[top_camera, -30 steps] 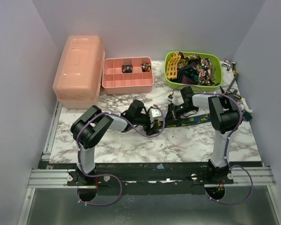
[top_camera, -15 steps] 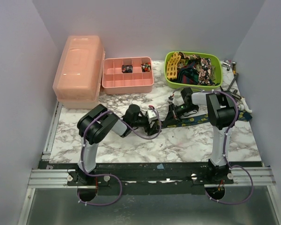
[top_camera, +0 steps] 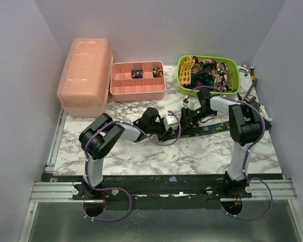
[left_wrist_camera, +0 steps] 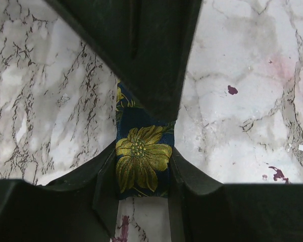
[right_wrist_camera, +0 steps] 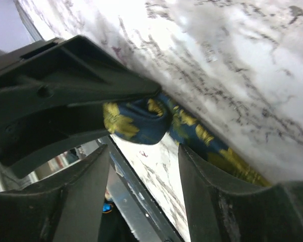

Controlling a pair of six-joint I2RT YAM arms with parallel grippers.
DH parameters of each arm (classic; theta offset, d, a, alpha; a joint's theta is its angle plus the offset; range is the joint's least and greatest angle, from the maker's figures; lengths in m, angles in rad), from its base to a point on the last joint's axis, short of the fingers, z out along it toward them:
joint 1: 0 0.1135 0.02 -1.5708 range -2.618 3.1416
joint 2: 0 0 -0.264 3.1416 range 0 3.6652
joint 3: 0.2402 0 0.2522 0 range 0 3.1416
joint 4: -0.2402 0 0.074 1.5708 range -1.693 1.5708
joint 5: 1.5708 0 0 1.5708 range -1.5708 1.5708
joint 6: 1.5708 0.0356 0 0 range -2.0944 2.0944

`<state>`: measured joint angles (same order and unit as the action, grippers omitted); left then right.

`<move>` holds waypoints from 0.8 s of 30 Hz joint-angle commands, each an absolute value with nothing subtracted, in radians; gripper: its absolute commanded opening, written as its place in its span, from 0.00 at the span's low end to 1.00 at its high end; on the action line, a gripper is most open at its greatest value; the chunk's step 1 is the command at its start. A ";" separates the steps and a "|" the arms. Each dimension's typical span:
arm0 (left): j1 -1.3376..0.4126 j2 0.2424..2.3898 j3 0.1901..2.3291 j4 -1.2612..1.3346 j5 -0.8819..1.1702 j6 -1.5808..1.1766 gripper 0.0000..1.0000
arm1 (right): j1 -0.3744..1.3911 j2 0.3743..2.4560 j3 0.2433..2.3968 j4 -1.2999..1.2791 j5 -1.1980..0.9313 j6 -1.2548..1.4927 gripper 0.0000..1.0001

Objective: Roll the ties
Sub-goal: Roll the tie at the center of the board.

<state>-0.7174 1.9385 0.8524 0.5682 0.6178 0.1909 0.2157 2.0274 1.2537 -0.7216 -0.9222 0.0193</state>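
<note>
We log: one navy tie (left_wrist_camera: pixel 141 151), yellow-flowered, pinched between left gripper (left_wrist_camera: pixel 143 171) fingers; right gripper (right_wrist_camera: pixel 141 164) fingers apart, tie's folded end just beyond them.

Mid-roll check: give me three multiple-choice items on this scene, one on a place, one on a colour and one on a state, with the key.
1. Where does the green basket stand?
A. back right of the table
B. near left corner
C. near middle

2. What colour is the tie in the left end effector?
A. red-green plaid
B. navy with yellow flowers
C. plain white

3. How do that end effector's fingers stand?
A. wide apart over bare marble
B. closed on the tie
C. hidden in every view

Key: 1 A, the top view shows the basket at the far right. 2 B, the left wrist view shows yellow flowers on navy cloth. 3 B, the same view shows the cloth pinched between both fingers.
</note>
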 commanded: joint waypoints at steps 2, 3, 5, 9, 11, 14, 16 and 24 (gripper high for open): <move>-0.727 1.950 0.939 0.124 0.533 0.266 0.17 | 0.212 1.934 1.259 -0.792 -0.915 -0.036 0.64; -0.732 1.958 0.956 0.104 0.524 0.271 0.17 | 0.216 1.940 1.256 -0.789 -0.928 -0.021 0.65; -0.737 1.971 0.983 0.062 0.511 0.284 0.18 | 0.229 1.966 1.253 -0.776 -0.953 -0.003 0.65; -0.750 1.979 1.009 0.036 0.486 0.302 0.19 | 0.246 2.012 1.238 -0.675 -0.974 0.111 0.60; -0.756 1.980 1.017 0.025 0.478 0.308 0.19 | 0.250 2.046 1.254 -0.652 -0.969 0.126 0.58; -0.766 1.984 1.028 0.010 0.467 0.316 0.20 | 0.252 2.082 1.278 -0.597 -0.991 0.173 0.53; -0.769 1.990 1.041 0.002 0.462 0.318 0.20 | 0.260 2.090 1.293 -0.597 -0.984 0.168 0.43; -0.728 1.967 1.016 0.049 0.560 0.293 0.41 | 0.216 2.181 1.315 -0.738 -0.809 -0.050 0.01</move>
<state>-0.7570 1.9339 1.0687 0.1165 0.5243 0.3099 0.2443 2.0968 1.3037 -0.7170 -0.9554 0.0769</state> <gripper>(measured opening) 0.349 0.016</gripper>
